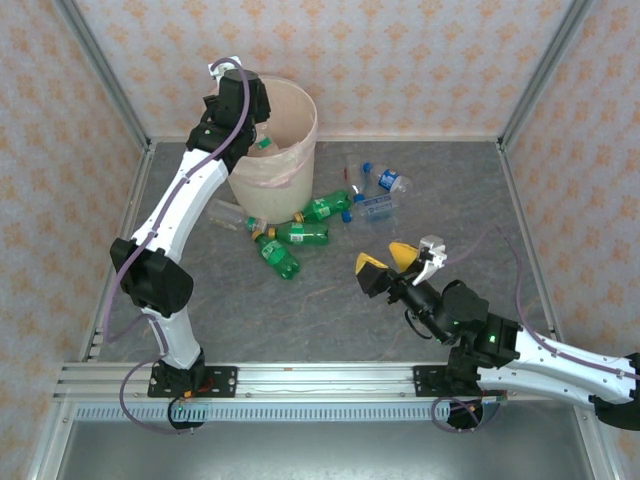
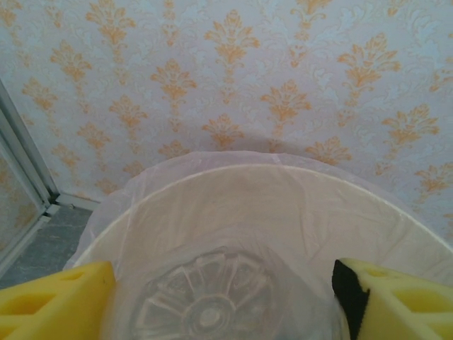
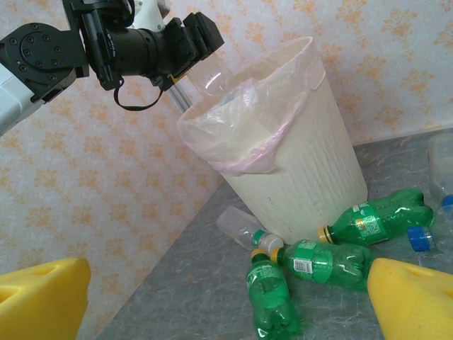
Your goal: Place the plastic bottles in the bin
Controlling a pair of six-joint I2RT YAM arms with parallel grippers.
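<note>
The cream bin (image 1: pixel 300 110) with its pink liner stands at the back left. My left gripper (image 2: pixel 223 301) hangs over its mouth, jaws open. A clear bottle (image 2: pixel 205 297) sits bottom-up between the yellow fingers with a gap on each side, and its body (image 3: pixel 212 71) is above the rim. Three green bottles (image 1: pixel 277 254) (image 1: pixel 302 234) (image 1: pixel 325 208) lie at the bin's foot. A clear white-capped one (image 1: pixel 228 215) lies there too. Three clear blue-capped bottles (image 1: pixel 388 180) (image 1: pixel 375 207) lie further right. My right gripper (image 1: pixel 388 262) is open and empty, apart from them.
The patterned back wall (image 2: pixel 233 85) rises close behind the bin. A metal frame post (image 1: pixel 100 70) runs along the left side. Grey tabletop (image 1: pixel 330 310) lies bare between the green bottles and the arms' bases.
</note>
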